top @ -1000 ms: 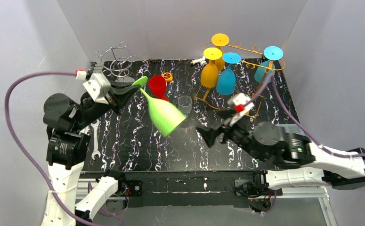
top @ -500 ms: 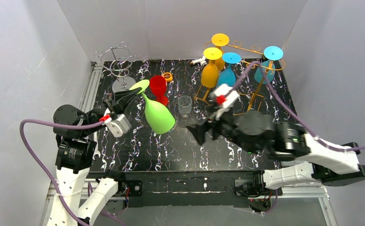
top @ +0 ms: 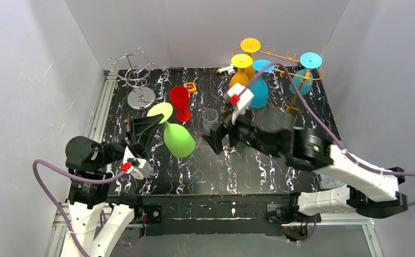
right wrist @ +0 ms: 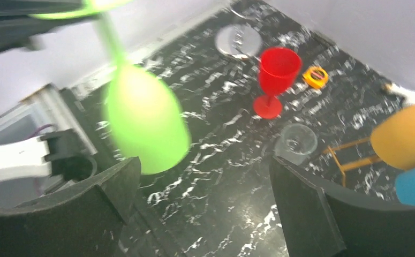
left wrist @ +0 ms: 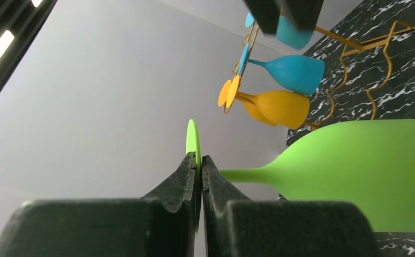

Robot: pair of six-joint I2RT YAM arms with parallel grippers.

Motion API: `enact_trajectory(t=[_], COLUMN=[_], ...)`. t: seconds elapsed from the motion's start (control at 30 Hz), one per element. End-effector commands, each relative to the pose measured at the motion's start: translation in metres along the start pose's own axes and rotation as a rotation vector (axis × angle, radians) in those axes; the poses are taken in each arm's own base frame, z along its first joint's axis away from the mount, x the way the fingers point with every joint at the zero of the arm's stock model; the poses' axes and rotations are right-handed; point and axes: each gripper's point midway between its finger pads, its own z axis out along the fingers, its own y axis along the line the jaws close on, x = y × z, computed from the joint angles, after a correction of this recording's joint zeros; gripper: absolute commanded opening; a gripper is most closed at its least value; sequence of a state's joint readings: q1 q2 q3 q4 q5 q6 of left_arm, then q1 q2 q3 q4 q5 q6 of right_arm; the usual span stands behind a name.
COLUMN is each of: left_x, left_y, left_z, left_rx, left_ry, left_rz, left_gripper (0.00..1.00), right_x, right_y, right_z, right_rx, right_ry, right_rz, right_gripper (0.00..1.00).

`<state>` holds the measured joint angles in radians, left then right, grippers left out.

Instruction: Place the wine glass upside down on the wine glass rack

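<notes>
The green wine glass [top: 178, 139] hangs above the table's left middle, foot up and bowl down, slightly tilted. My left gripper [top: 150, 121] is shut on the rim of its flat foot [left wrist: 193, 136]; the stem and bowl [left wrist: 366, 166] stick out to the right of the fingers. My right gripper [top: 218, 143] stands open just right of the bowl, apart from it. In the right wrist view the bowl [right wrist: 143, 120] shows blurred past the left finger of that gripper [right wrist: 205, 166], with nothing between the fingers. The gold wire wine glass rack [top: 280, 55] stands at the back right with yellow and blue glasses hanging upside down.
A red goblet [top: 180, 99] and a small clear glass [top: 210, 119] stand upright behind the green glass. A silver wire stand [top: 135, 75] is at the back left. A small orange tape measure [top: 191, 87] lies near the red goblet. The right arm stretches across the table's middle.
The left arm has drawn back a little, carrying the green glass nearer and lower. The right arm has swung left and forward toward the bowl, jaws still wide.
</notes>
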<state>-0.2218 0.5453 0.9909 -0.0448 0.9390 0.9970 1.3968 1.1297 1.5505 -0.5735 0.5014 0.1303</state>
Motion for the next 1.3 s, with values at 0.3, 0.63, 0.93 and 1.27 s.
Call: enact_trajectory(t=[0.3,0.63,0.93,1.27], left_x=[-0.016,-0.034,-0.038,-0.035], left_y=[0.014,0.016,0.019,0.028], left_z=[-0.002,-0.001,-0.003,-0.002], left_rx=[-0.010,-0.007,-0.018,-0.042], left_ry=[-0.041,-0.117,-0.118,-0.097], left_rz=[0.176,0.257,0.210,0.209], left_gripper=[0.00,0.00,0.00,0.00], right_x=[0.029,0.031,0.007,0.037], right_y=[0.024,0.048,0.059,0.085], right_z=[0.034,0.051,0.075,0.090], right_rx=[-0.450,-0.634,-0.703,-0.861], right_ry=[0.025,-0.038,-0.170,-0.140], right_rz=[0.069,0.119,0.127,0.212], right_gripper=[0.98,0.98,0.98,0.98])
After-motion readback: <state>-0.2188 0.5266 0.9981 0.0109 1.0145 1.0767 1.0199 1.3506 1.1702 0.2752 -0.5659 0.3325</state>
